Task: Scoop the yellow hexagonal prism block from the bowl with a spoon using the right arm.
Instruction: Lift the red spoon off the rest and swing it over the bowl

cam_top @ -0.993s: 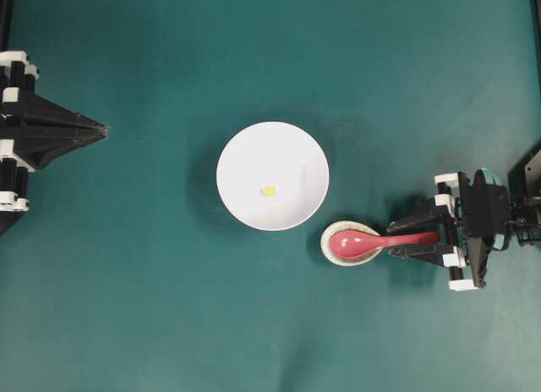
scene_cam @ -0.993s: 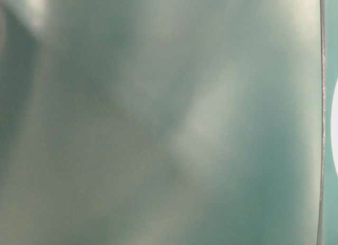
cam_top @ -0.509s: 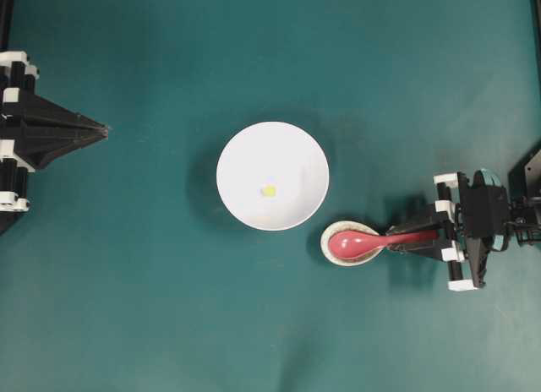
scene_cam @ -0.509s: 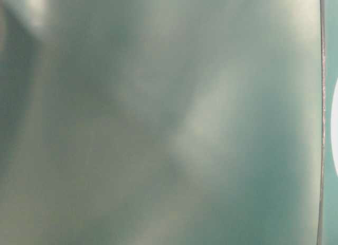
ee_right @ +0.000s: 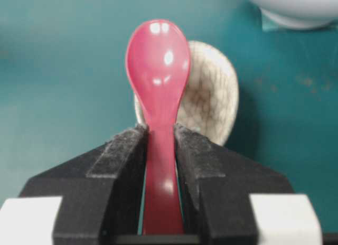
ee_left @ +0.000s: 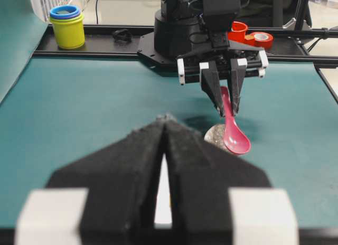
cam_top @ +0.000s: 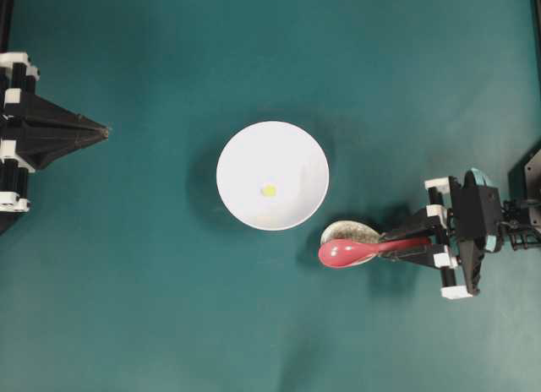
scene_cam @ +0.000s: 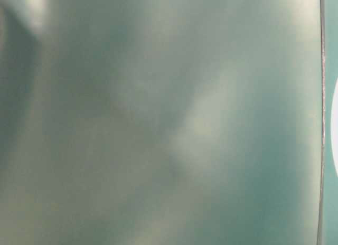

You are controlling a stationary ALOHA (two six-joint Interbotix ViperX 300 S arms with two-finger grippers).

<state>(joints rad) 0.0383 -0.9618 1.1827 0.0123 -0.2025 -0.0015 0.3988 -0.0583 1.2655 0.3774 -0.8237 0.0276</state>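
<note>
1. Since the earlier frames, the spoon (cam_top: pixel 355 251) is sitting lower in the overhead view: its scoop was lying inside the small speckled dish (cam_top: pixel 348 233), and now it is covering only that dish's lower edge, with most of the dish showing bare above it.
2. The right gripper (cam_top: pixel 414 243) is pinching the spoon's handle between its two dark fingers (ee_right: pixel 124 160), which are pressing against both sides of the handle in the right wrist view.
3. From the left wrist view, the spoon is hanging tilted from the right gripper (ee_left: pixel 226 105), scoop end lowest, in front of the speckled dish (ee_left: pixel 214 135).
4. The scoop is pointing left, past the lower side of the bowl (cam_top: pixel 254 147), which is lying just up and to the left of the speckled dish.
5. The yellow hexagonal prism block (cam_top: pixel 268 190) is resting inside the bowl, near its middle, well apart from the scoop and farther still from the right gripper.
6. The left gripper (cam_top: pixel 103 132) is staying at the left edge of the table (cam_top: pixel 169 324), its jaws pressed together to a point, holding nothing, well apart from the bowl.
7. The table-level view is showing mostly a teal blur, with a sliver of the bowl at its right edge.
</note>
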